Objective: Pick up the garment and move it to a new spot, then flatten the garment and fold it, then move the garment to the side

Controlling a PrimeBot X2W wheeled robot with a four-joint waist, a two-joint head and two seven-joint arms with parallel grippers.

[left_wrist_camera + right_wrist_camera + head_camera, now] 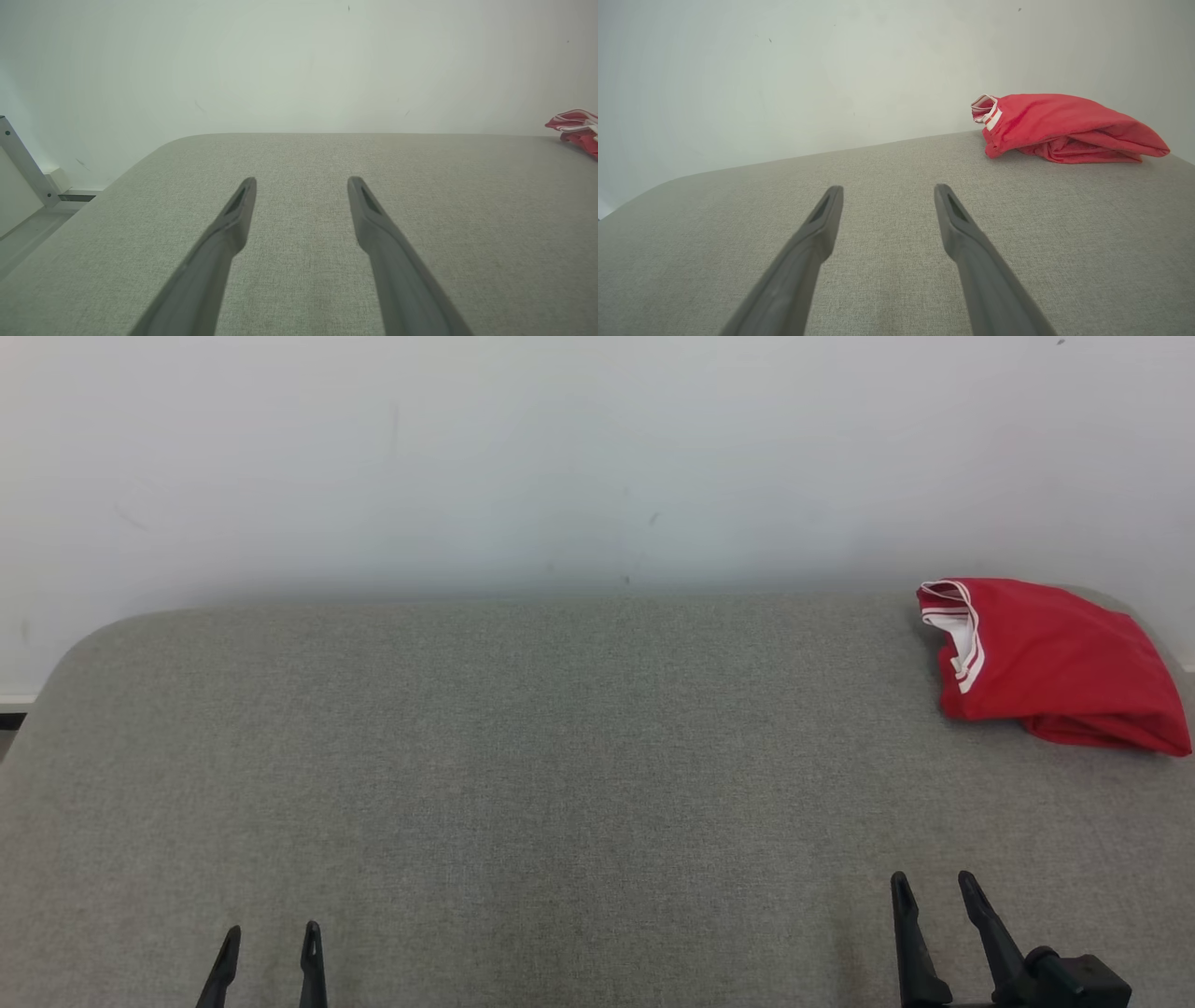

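A red garment (1055, 663) with white-striped trim lies folded in a bundle at the far right corner of the grey fabric table (560, 756). The right wrist view has the garment (1064, 128) ahead and to the right, and its edge (577, 128) peeks in at the right border of the left wrist view. My left gripper (273, 933) hovers open at the near left, nothing between its fingers. My right gripper (934, 879) stands open at the near right, well short of the garment and apart from it. Both wrist views show spread, empty jaws (301, 179) (888, 187).
A pale wall (560, 457) runs right behind the table's far edge. The table's far left corner is rounded. A white metal frame (23, 163) and a strip of floor lie beyond the left edge in the left wrist view.
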